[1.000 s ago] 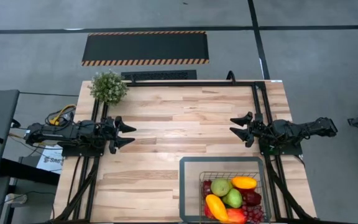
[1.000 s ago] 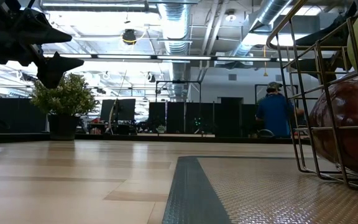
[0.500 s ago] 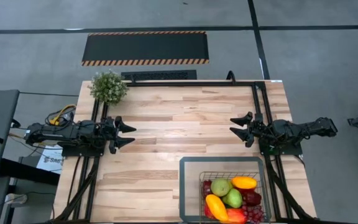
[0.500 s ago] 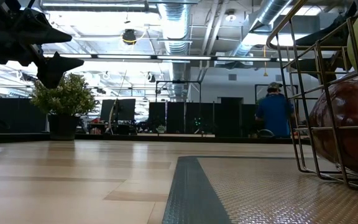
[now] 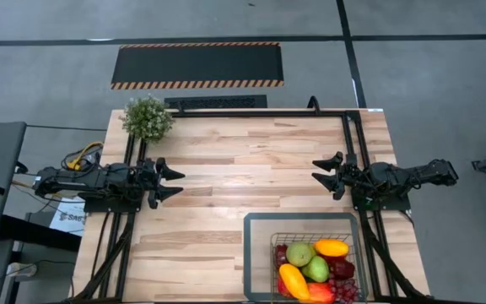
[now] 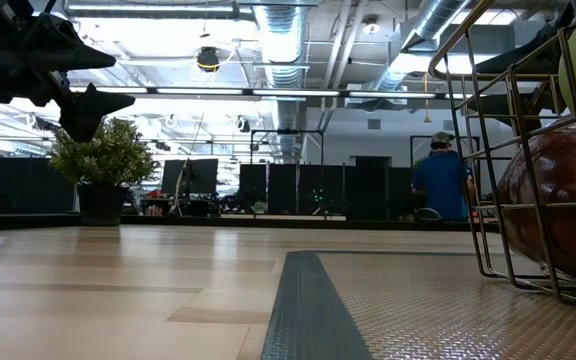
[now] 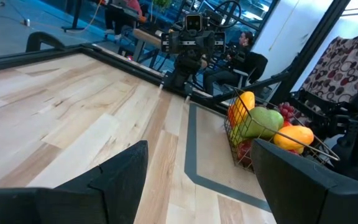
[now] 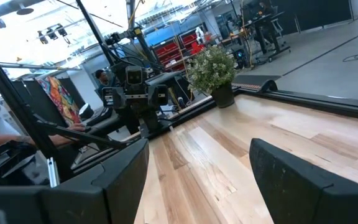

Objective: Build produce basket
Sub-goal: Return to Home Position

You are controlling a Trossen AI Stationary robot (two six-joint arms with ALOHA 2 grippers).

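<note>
The produce (image 5: 315,268), green, yellow, orange and red pieces, lies piled inside the wire basket (image 5: 256,253), filling it from side to side. The right gripper (image 5: 317,173) hovers over the table (image 5: 226,160) just beyond the basket's far rim, fingers spread, holding nothing. The left gripper (image 5: 180,183) hangs well apart from the basket, past its far left corner, likewise spread and holding nothing.
</note>
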